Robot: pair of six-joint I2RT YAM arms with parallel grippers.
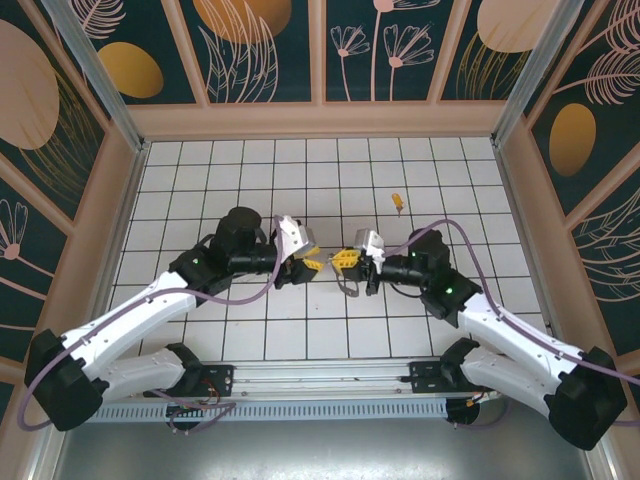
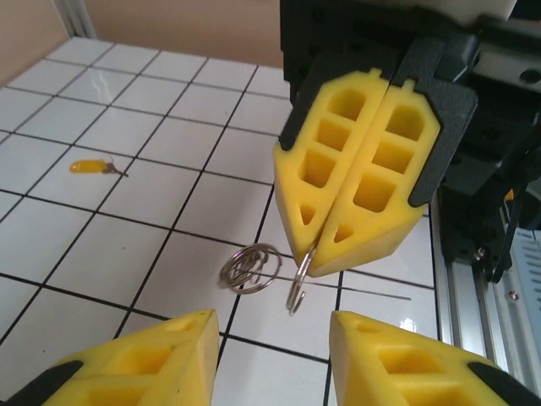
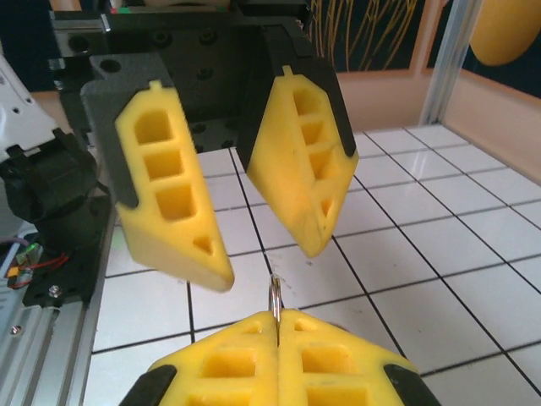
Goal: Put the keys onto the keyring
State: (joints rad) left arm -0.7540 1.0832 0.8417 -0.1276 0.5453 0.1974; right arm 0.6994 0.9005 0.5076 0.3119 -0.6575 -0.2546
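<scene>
The keyring [image 2: 297,283] is a thin metal split ring, seen edge-on and sticking out of the tips of my right gripper [image 2: 308,254], which is shut on it. A blurred round wire coil [image 2: 251,268] shows just left of it over the tile; I cannot tell whether it is part of the ring or a reflection. My left gripper [image 2: 270,338] is open, facing the ring from a short distance with nothing between its fingers. In the right wrist view the keyring [image 3: 275,294] rises from my right gripper [image 3: 277,317], below the open left gripper [image 3: 266,264]. The orange-headed key [image 1: 397,202] lies on the tiles behind the right gripper [image 1: 347,260], and also shows as the key [image 2: 91,167].
The two grippers meet at the middle of the white tiled floor [image 1: 250,160], the left gripper [image 1: 305,258] tip to tip with the right. Patterned walls enclose the floor on three sides. A metal rail [image 1: 330,375] runs along the near edge.
</scene>
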